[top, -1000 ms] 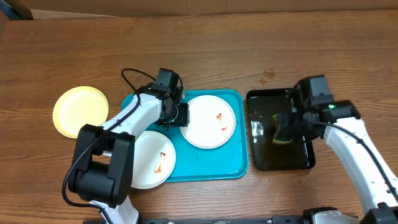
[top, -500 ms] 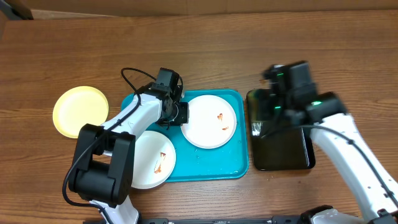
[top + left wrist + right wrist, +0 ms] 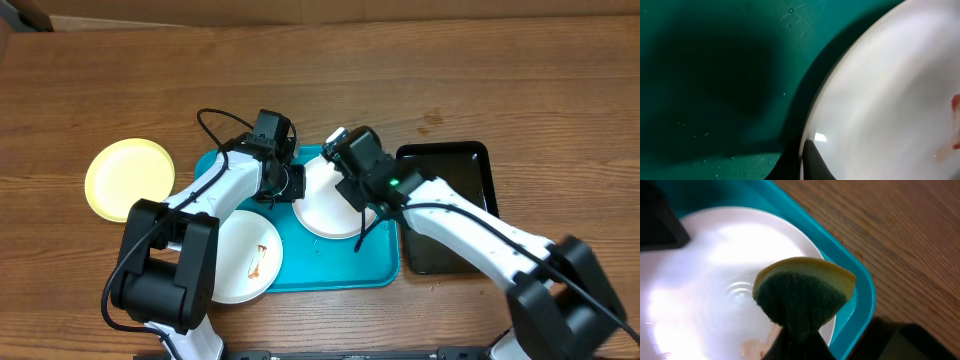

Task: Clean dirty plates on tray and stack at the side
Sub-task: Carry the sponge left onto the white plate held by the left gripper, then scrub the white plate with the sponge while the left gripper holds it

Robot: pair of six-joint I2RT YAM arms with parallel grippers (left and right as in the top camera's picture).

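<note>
The right claw (image 3: 796, 342) is squeezed shut on a green and yellow sponge (image 3: 800, 292). The sponge is over a white plate (image 3: 700, 300), close to its edge. I cannot tell if it touches. That plate lies in the blue tray (image 3: 863, 296).

The left claw (image 3: 291, 185) is at the plate's left rim. One finger (image 3: 812, 160) is on the rim, but I cannot tell if the claw grips it.

A second white plate (image 3: 240, 262) with a brown smear sits at the tray's front left corner, sticking out over the edge. A yellow plate (image 3: 128, 178) lies on the table (image 3: 560, 80), left of the tray.
</note>
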